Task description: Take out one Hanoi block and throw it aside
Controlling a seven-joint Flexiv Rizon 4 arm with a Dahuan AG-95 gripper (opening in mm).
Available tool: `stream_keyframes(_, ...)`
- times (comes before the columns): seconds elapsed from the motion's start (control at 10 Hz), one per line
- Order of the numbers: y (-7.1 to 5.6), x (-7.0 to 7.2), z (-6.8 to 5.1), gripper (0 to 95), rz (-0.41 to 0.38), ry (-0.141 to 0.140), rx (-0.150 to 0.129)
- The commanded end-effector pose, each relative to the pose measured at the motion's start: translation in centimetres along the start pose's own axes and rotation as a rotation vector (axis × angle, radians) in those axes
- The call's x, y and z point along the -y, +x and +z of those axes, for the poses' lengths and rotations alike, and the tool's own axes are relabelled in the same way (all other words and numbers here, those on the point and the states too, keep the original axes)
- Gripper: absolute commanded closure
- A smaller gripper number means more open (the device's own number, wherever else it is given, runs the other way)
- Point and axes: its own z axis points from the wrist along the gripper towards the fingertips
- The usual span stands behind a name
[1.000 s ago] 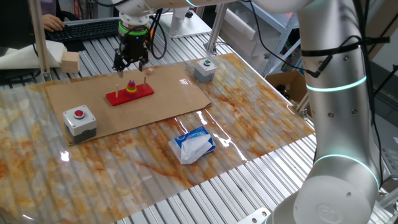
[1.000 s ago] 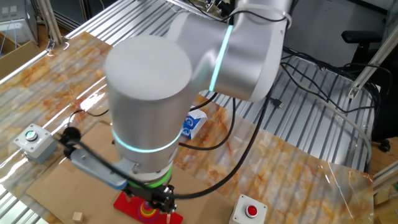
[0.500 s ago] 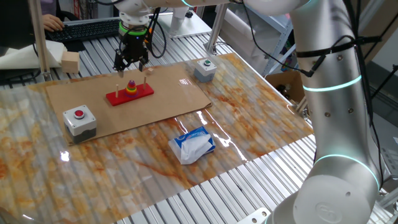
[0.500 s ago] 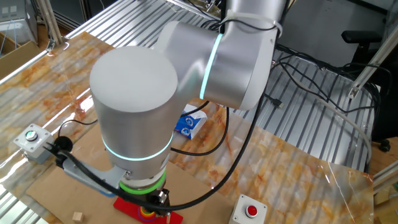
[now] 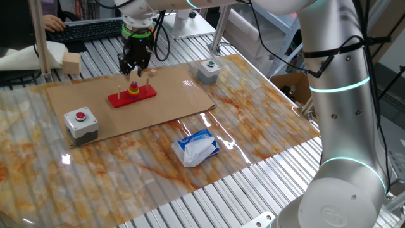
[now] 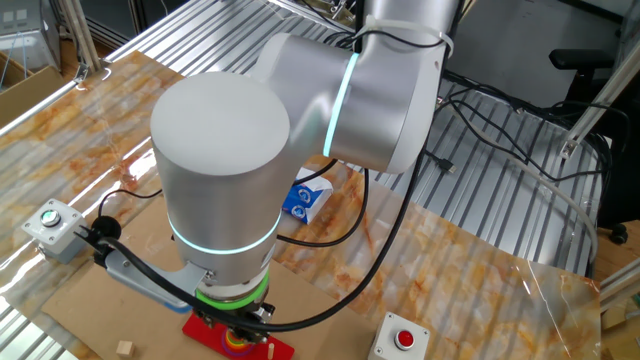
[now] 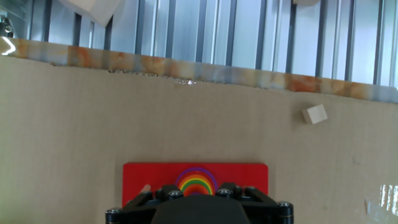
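- Fixed view from the table's front shows you the arm filling the right of the frame, reaching to the upper left where the gripper hangs just above the ring stack.
- You see the cardboard sheet in the upper middle of that view, lying on the marbled table.
- You find two button boxes: one with a red button at the left, one with a green button right of centre near the top.
- A blue and white packet lies below centre; its print is too small to read, and no other label or brand is legible.
- The red base sits on the cardboard under the gripper, with a wooden peg standing free at its left end.
- Hand view gives you the stack as coloured arcs low in the centre, just above the gripper housing; the Hanoi block appears to be the small top ring at their centre.
- Expect the ring to be very light, rigid and smooth, so likely to slip; pinch it across its outer edge and lift straight up along the peg.
- A small wooden cube lies on the cardboard, right of centre in the hand view.
- You can tell the jaws stand about half open; the front view shows the fingertips apart.
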Motion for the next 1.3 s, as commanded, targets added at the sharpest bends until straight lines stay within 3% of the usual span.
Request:
stream_keyframes(0.1,0.04,-0.10,0.10,76.0,0.004,0.000,-0.001)
stream_keyframes(1.3,0.05,-0.48,0.94,76.0,0.009,0.001,-0.013)
